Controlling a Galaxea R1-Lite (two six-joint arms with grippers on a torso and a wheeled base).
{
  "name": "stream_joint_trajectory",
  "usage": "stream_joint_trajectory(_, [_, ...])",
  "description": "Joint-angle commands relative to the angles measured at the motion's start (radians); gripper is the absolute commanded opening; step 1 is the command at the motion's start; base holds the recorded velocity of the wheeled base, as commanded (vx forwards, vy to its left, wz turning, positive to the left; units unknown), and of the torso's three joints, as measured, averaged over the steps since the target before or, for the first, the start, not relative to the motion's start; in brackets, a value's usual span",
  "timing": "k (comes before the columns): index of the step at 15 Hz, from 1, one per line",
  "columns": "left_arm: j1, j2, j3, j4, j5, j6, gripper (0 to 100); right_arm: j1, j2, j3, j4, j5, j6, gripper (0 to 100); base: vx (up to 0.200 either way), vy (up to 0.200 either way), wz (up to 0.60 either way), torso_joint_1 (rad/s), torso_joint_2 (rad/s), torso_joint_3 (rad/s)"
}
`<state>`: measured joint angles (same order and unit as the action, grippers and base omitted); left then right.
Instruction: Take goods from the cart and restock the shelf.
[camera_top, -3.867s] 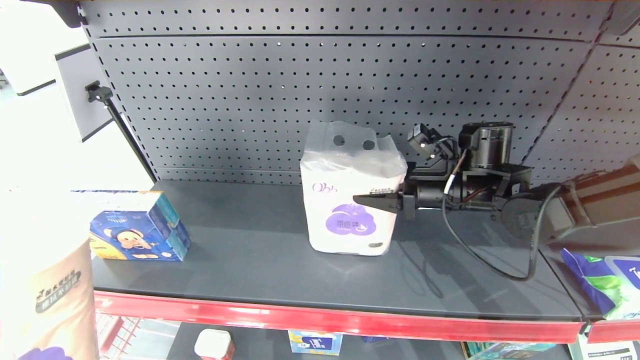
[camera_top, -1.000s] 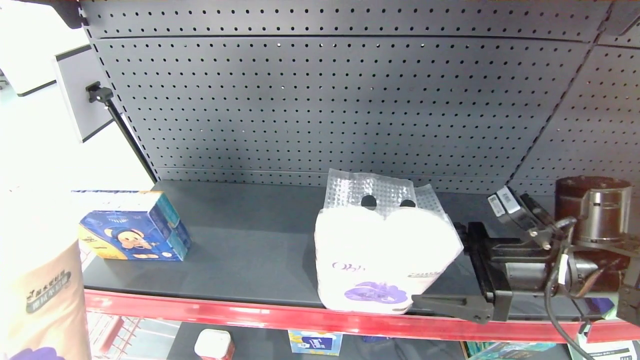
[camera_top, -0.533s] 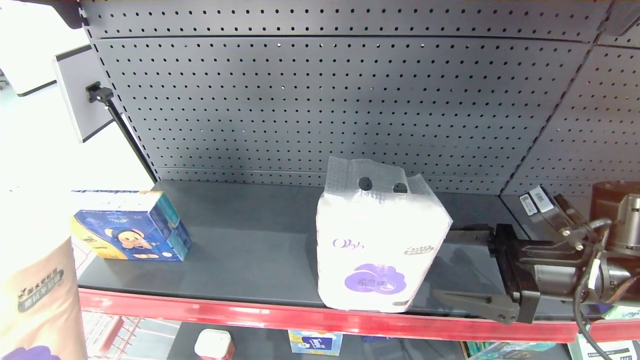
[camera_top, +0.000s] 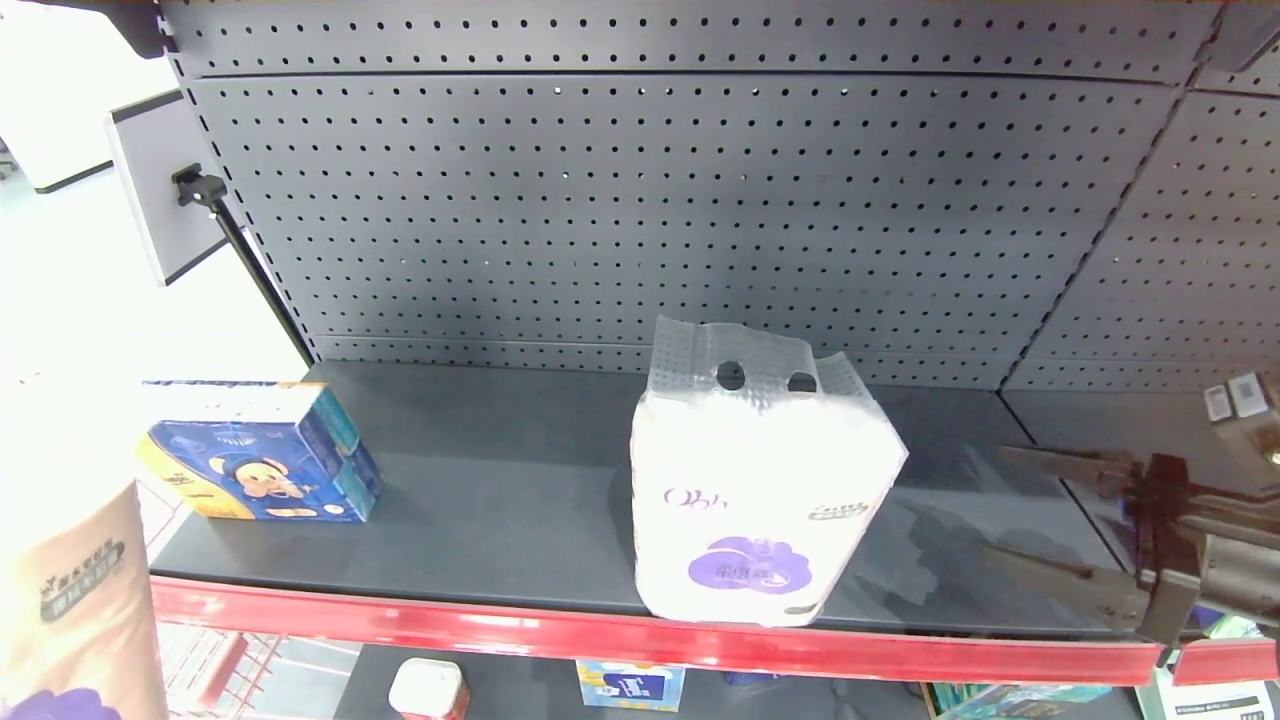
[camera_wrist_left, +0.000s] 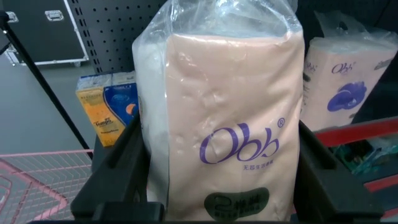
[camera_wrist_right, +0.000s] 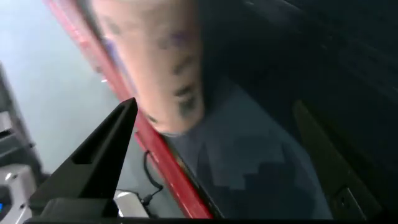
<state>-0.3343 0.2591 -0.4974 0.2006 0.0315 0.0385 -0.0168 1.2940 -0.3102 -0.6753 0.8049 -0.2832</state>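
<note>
A white pack of tissue rolls with purple print (camera_top: 760, 490) stands upright on the grey shelf (camera_top: 500, 500), close to its red front lip (camera_top: 560, 635). My right gripper (camera_top: 1050, 525) is open to the right of the pack, apart from it. In the right wrist view the gripper (camera_wrist_right: 211, 168) has the blurred pack (camera_wrist_right: 155, 68) beyond its spread fingers. My left gripper (camera_wrist_left: 221, 162) is shut on a beige wrapped tissue pack (camera_wrist_left: 230, 124), held low at the left (camera_top: 70, 590) in front of the shelf.
A blue tissue box (camera_top: 260, 465) lies at the shelf's left end. A perforated back panel (camera_top: 650, 220) closes the shelf behind. Small goods (camera_top: 430, 690) stand on the lower shelf. Pink cart wire (camera_wrist_left: 37, 186) lies below the left gripper.
The right gripper brought the white pack from mid shelf to the front edge, opened, let it go and drew back to the right. The pack settled upright.
</note>
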Motion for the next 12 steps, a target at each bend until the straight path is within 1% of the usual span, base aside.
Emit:
stream_joint_trajectory(1, [0.0,-0.028,-0.01,0.063,0.001,0.001,0,-0.107,-0.216,0.094,0.0,-0.176,0.127,100,0.0,0.0,0.0,0.0,0.0,0.0])
stream_joint_trajectory(2, [0.0,-0.035,-0.009,0.068,-0.001,0.001,0,-0.101,-0.3,0.115,0.0,-0.262,0.194,100,0.0,0.0,0.0,0.0,0.0,0.0])
stream_joint_trajectory(3, [-0.002,-0.038,-0.012,0.065,0.001,0.0,0,-0.101,-0.352,0.122,0.002,-0.288,0.233,100,0.0,0.0,0.0,0.0,0.0,0.0])
stream_joint_trajectory(7, [-0.002,-0.061,-0.004,0.065,0.008,0.003,0,-0.126,-0.395,0.123,0.036,-0.299,0.242,100,0.0,0.0,0.0,0.0,0.0,0.0])
stream_joint_trajectory(12, [-0.002,-0.081,-0.007,0.059,0.008,0.003,0,-0.124,-0.392,0.12,0.069,-0.299,0.242,100,0.0,0.0,0.0,0.0,0.0,0.0])
